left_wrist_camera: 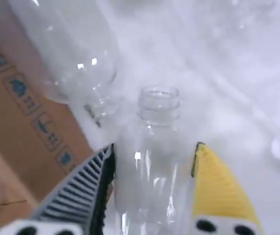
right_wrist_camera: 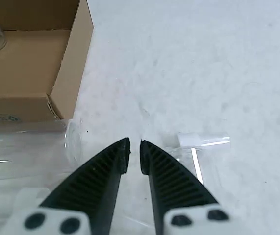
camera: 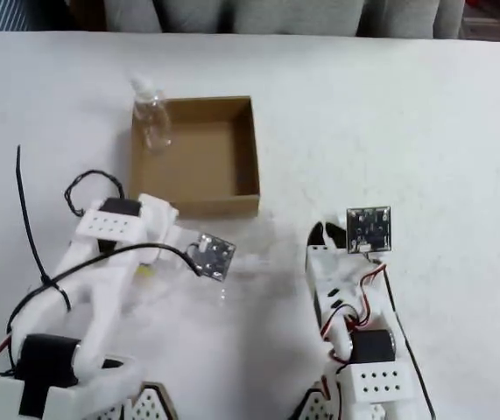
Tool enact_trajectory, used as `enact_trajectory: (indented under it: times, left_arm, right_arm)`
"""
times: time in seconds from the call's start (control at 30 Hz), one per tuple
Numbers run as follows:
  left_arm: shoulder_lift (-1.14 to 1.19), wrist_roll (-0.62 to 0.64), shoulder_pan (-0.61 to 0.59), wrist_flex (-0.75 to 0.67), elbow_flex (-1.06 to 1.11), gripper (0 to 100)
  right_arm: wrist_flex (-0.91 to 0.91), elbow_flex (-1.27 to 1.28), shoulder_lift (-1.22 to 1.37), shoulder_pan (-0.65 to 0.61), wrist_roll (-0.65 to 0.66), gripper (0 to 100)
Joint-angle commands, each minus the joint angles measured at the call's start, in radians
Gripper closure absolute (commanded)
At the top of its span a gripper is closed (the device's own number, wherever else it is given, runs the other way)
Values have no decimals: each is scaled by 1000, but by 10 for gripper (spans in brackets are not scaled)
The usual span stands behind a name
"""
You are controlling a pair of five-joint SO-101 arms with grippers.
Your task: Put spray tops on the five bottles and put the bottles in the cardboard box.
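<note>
Counter: white [camera: 425, 114], with the cardboard box [camera: 193, 207] toward its far edge, left of the middle.
Finished bottle: a clear capped bottle [camera: 151, 121] stands at the box's far left corner, apparently inside.
Left gripper: the left gripper [left_wrist_camera: 153, 147] is clamped on the body of an open bottle [left_wrist_camera: 158, 105], its neck bare, just beside the box's near wall.
Spare: a lying bottle [left_wrist_camera: 76, 54] rests on its side next to the box.
Right gripper: the right gripper [right_wrist_camera: 135, 144] has its fingers almost together, with nothing between them. A spray top [right_wrist_camera: 193, 140] with its thin tube lies on the counter just past the tips.
Handling: the bottles look light, thin-walled and slick, so they likely dent under a hard squeeze. Hold them at the stiffer shoulder or mid-body. Take the spray top by its collar, not by the tube.
</note>
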Motion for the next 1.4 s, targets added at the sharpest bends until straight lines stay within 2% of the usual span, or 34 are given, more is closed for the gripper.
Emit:
enact_trajectory:
  times: [0.0,0.13,0.33,0.7,0.87,1.0,1.1,1.23,1.37]
  left_arm:
    - [-4,12,-8,15,6,932]
    - [-12,14,-8,32,12,980]
    - [-12,40,-1,265,-101,977]
    - [-12,351,36,595,-420,976]
    - [-13,631,27,641,-514,977]
    - [-15,838,-76,635,-559,977]
    - [-15,931,-219,624,-598,977]
    - [-12,1003,-469,543,-621,976]
    - [-5,1016,-691,471,-617,977]
  right_arm:
    - [-16,9,-1,4,2,984]
    - [-16,9,-1,7,2,984]
    - [-16,9,-1,5,2,984]
    - [-16,9,-1,7,2,984]
    - [-16,9,-1,7,2,984]
    - [-16,9,-1,7,2,984]
    - [-16,9,1,7,2,984]
    - [-5,9,-5,-8,2,984]
    - [-10,8,-7,-113,6,984]
